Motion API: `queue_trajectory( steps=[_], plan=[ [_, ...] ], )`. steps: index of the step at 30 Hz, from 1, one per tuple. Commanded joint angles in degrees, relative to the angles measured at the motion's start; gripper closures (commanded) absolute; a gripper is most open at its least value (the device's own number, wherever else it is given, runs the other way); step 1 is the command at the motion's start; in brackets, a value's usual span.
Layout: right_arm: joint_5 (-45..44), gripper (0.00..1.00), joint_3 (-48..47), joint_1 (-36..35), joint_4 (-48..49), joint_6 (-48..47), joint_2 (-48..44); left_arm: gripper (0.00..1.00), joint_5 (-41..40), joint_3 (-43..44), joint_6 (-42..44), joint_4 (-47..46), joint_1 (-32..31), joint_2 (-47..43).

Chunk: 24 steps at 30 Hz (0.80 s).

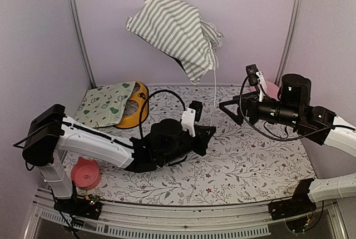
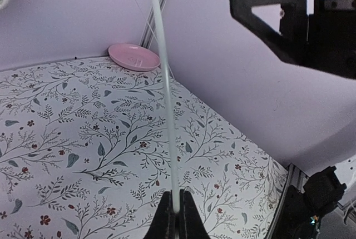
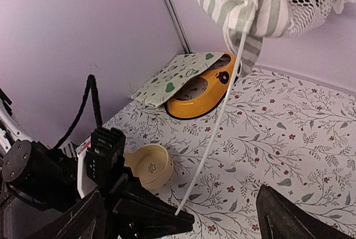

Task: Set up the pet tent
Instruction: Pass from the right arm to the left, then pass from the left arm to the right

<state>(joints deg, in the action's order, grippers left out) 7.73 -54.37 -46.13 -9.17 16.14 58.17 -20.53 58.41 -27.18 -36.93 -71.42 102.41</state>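
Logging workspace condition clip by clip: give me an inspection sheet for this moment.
Surface: floral-print table cover, lying flat.
Job's things: pet tent bunched and raised off the surface, not set up; its white pole runs down to the left gripper.
Clutter: patterned mat draped over orange bowl; pink cup; pink plate; cream paw-print bowl.
Grippers: left gripper shut on the white pole; right gripper open, empty.
Cables: black cable loops upward, apart from the pole.
Surroundings: lilac walls; metal corner posts.
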Motion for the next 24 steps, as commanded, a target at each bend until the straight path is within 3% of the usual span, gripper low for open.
queue_trajectory(
  steps=[1,6,12,16,24],
  plan=[
    [4.1,0.06,8.8,-0.5,1.8,2.9,-5.0,1.00,1.1,3.8,0.4,1.4,2.0,0.9],
    [8.7,0.10,22.5,-0.5,10.8,6.8,-12.4,1.00,2.5,5.7,0.1,3.1,2.9,1.3],
    [14.2,0.18,34.8,-1.8,23.5,12.0,-10.9,1.00,3.7,7.8,0.2,4.4,3.5,2.1],
    [11.6,0.20,40.7,-6.7,34.1,15.5,-7.2,1.00,4.2,8.9,0.4,4.5,3.6,2.8],
    [7.5,0.30,41.9,-13.3,49.9,18.7,7.4,1.00,4.9,10.1,0.7,4.1,3.9,3.5]
  ],
)
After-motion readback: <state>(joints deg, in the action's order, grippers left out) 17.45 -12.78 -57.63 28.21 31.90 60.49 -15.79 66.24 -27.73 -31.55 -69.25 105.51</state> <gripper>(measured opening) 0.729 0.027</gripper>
